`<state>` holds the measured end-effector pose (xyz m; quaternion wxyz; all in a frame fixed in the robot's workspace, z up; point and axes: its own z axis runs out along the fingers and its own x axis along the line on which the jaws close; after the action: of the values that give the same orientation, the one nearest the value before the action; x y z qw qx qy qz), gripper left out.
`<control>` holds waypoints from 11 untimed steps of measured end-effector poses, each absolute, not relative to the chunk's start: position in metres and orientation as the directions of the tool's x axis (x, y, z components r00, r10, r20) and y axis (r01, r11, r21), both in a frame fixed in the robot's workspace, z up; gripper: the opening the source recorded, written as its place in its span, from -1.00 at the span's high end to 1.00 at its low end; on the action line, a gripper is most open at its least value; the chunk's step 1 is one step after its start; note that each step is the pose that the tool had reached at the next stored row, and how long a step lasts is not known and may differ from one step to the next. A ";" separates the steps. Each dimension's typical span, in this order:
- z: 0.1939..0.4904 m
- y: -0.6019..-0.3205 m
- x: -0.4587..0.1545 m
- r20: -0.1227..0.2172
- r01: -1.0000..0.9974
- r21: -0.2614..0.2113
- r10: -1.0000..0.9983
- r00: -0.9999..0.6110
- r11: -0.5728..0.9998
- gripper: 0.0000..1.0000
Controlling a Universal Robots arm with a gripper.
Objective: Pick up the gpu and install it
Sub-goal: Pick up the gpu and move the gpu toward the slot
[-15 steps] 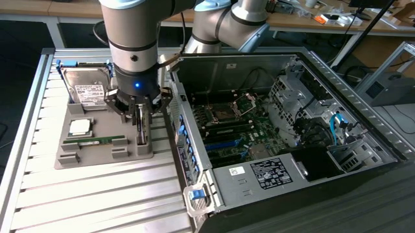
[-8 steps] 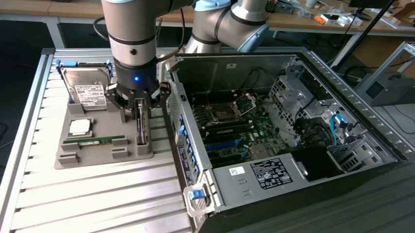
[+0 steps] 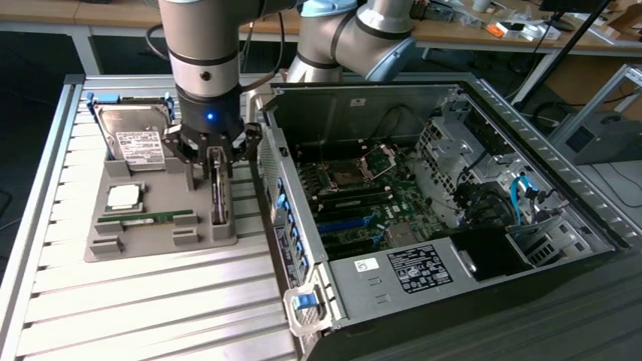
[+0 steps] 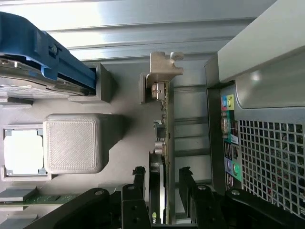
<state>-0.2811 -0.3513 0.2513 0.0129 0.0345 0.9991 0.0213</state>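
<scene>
Closest in: black metal gripper (image 4: 161, 171), fingers spread wide to either side of thin green gpu card (image 4: 165, 143) with silvery end bracket. Card upright on edge in slot of grey printed holder tray (image 4: 128, 138), along tray edge beside open black computer case (image 3: 401, 282).

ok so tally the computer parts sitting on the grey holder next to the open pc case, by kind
hard drive: 1
cpu: 1
memory stick: 1
gpu: 1
total: 4
</scene>
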 end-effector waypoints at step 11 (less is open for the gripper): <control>0.242 -0.350 -0.284 -0.024 0.068 0.043 0.069 -0.997 0.997 0.16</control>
<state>-0.2843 -0.3500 0.2423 0.0129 0.0344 0.9991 0.0213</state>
